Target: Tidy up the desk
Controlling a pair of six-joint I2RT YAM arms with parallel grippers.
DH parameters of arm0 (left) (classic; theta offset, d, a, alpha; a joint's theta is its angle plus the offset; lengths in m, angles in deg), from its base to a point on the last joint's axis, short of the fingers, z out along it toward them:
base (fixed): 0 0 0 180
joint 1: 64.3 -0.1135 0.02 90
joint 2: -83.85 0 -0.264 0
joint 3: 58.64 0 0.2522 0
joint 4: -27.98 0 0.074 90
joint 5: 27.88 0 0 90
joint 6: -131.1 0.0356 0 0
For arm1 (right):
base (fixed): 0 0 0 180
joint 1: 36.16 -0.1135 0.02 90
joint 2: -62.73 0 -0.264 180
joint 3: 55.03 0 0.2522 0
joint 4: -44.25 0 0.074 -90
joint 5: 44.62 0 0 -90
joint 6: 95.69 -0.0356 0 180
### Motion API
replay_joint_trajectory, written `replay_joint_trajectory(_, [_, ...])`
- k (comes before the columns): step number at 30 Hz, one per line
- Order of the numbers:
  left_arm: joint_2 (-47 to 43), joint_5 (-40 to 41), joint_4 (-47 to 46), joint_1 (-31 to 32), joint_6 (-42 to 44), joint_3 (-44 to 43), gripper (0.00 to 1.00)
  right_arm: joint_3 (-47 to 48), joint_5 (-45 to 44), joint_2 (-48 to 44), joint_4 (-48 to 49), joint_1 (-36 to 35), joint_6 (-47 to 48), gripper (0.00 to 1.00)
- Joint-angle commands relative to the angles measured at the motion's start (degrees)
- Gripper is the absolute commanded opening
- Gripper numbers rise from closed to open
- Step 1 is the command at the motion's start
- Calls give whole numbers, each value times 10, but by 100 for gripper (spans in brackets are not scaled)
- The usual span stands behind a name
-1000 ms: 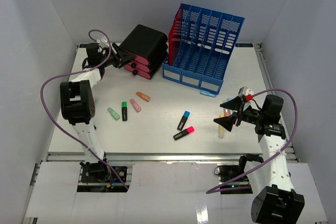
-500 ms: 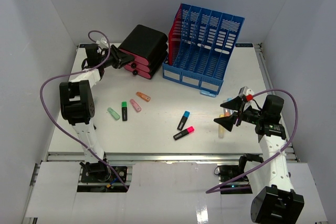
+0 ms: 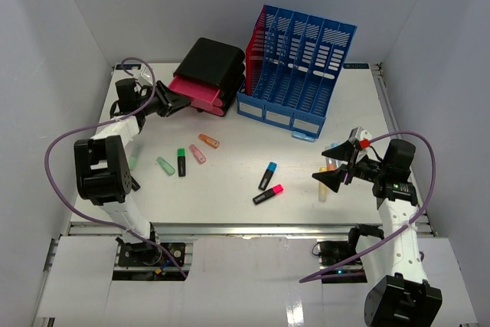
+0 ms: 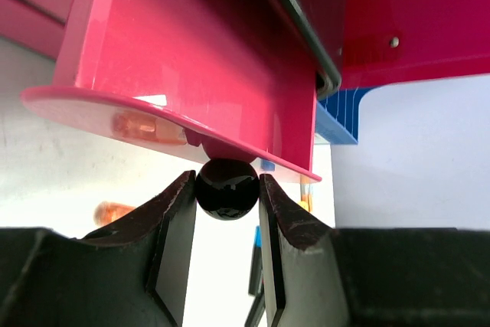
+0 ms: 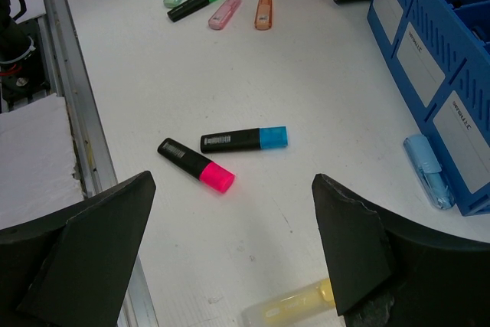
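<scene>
White desk (image 3: 230, 189) with scattered highlighters (image 3: 269, 194), a black-and-pink drawer unit (image 3: 216, 63) and a blue file rack (image 3: 300, 74)

Bare desk (image 3: 230, 174) between scattered highlighters (image 3: 181, 162) and blue file rack (image 3: 295, 67); open pink drawer (image 3: 197, 89) far left.

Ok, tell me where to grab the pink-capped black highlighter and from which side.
Take the pink-capped highlighter across its narrow barrel near the pink cap, coming straight down from above. It lies flat on the desk, and the blue-capped highlighter lies close beside its black half, so the cap end leaves the fingers more room.
</scene>
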Motion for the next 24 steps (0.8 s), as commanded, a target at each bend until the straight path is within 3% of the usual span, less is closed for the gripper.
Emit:
replay_joint_trajectory(1, [-62, -26, 0, -15, 22, 25, 16, -1, 20, -9, -5, 4, 2, 90])
replay_joint_trajectory(12, [-97, -30, 22, -18, 41, 49, 23, -2, 18, -11, -6, 4, 4, 90])
replay_joint_trajectory(24, [-123, -19, 36, -22, 45, 58, 64, -3, 16, -7, -6, 4, 6, 90])
